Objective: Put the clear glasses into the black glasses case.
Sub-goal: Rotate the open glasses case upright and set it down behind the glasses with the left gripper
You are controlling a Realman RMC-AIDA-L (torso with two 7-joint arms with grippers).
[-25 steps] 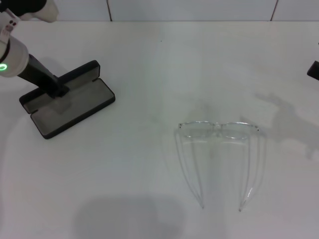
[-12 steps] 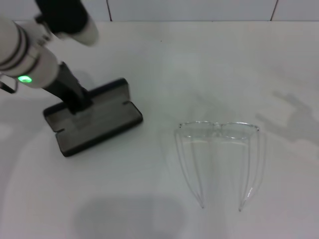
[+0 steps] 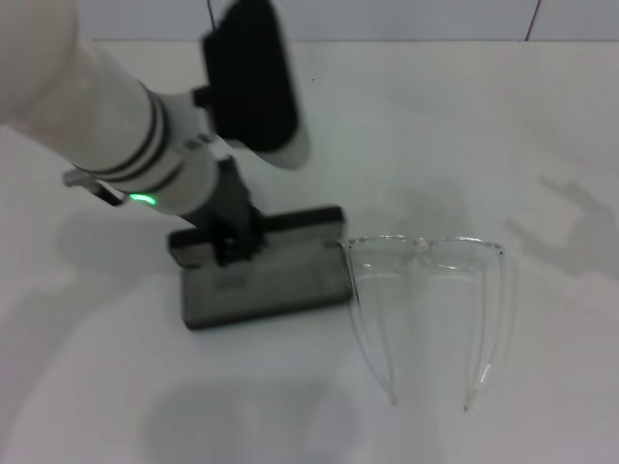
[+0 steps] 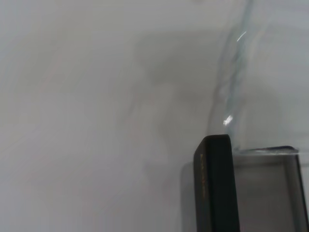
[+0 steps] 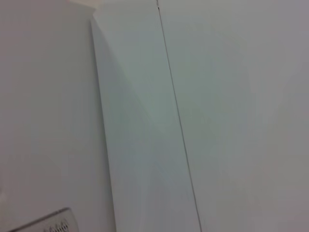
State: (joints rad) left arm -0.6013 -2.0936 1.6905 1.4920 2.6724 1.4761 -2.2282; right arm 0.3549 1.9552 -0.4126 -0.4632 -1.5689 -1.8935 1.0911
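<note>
The black glasses case (image 3: 276, 285) lies open on the white table just left of centre, its grey lining facing up and its lid standing along the far side. My left gripper (image 3: 235, 247) is shut on the case's far left rim. The clear glasses (image 3: 426, 252) rest unfolded on the table right of the case, with the temple arms pointing toward me. The case's right end touches or nearly touches their left corner. The left wrist view shows the case's black edge (image 4: 215, 186), its lining (image 4: 268, 193) and a clear temple arm (image 4: 235, 82). My right gripper is out of view.
The white table (image 3: 503, 126) runs back to a tiled wall. A shadow of the right arm falls on the table at the right (image 3: 571, 227). The right wrist view shows mostly white wall panels (image 5: 145, 121), with a small grey object in the lower left corner.
My left arm has dragged the open case from the far left of the table rightward and nearer, up to the glasses. The right arm has left the head view. The glasses have not moved.
</note>
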